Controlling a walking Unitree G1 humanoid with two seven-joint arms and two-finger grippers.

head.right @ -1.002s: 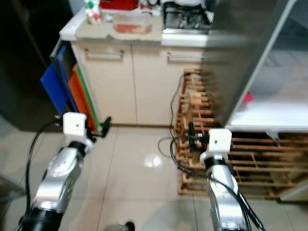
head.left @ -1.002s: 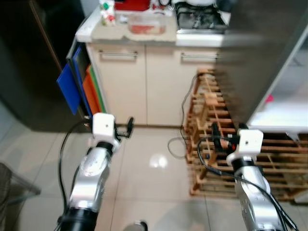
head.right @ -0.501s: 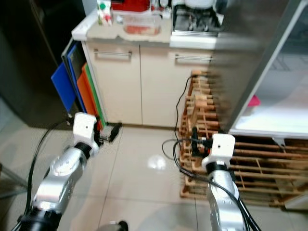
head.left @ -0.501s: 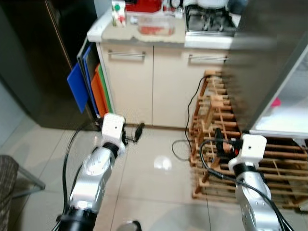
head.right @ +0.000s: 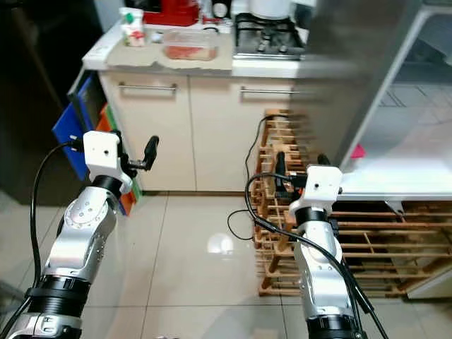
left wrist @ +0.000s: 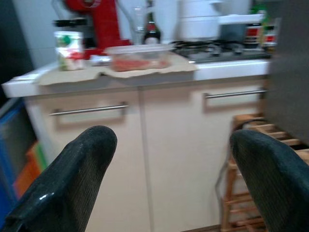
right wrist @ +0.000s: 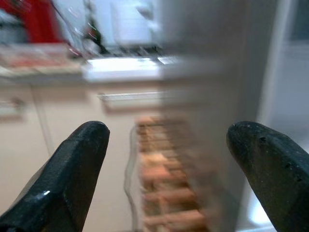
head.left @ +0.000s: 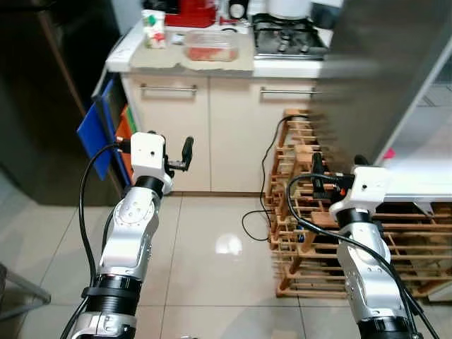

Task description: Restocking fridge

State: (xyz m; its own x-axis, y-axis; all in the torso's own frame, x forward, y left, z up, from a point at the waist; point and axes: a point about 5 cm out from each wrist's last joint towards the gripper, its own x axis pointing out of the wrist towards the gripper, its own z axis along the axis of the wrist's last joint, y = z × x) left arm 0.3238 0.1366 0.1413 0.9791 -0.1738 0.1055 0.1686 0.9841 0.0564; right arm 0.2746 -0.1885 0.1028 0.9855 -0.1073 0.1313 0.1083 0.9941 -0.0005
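— Kitchen, then? What sits on the far left?

— Pale floor tiles [head.left: 212, 247], and a dark tall panel [head.left: 42, 106] cut off by the edge; I cannot tell what it is. Blue and orange boards [head.left: 99, 138] lean beside the cream cabinet [head.left: 212, 127]. On the counter [left wrist: 120, 75] stand a small carton [left wrist: 69, 43], a clear container [left wrist: 140, 56] with something red inside (contents too soft to name) and a red appliance [left wrist: 96, 21], its top cut off.

— And the arms?

— Left gripper [left wrist: 166, 183] is raised before the cabinet doors, fingers spread wide, nothing between them. Right gripper [right wrist: 169, 174] is raised near the wooden rack [head.left: 318, 212], fingers likewise wide apart and empty; its wrist view is badly blurred.

— The fridge?

— At right, a grey fridge door [head.left: 381, 70] stands open, with a white shelf [head.left: 424, 176] partly visible behind it; a cable [head.left: 272, 176] trails down between cabinet and rack.
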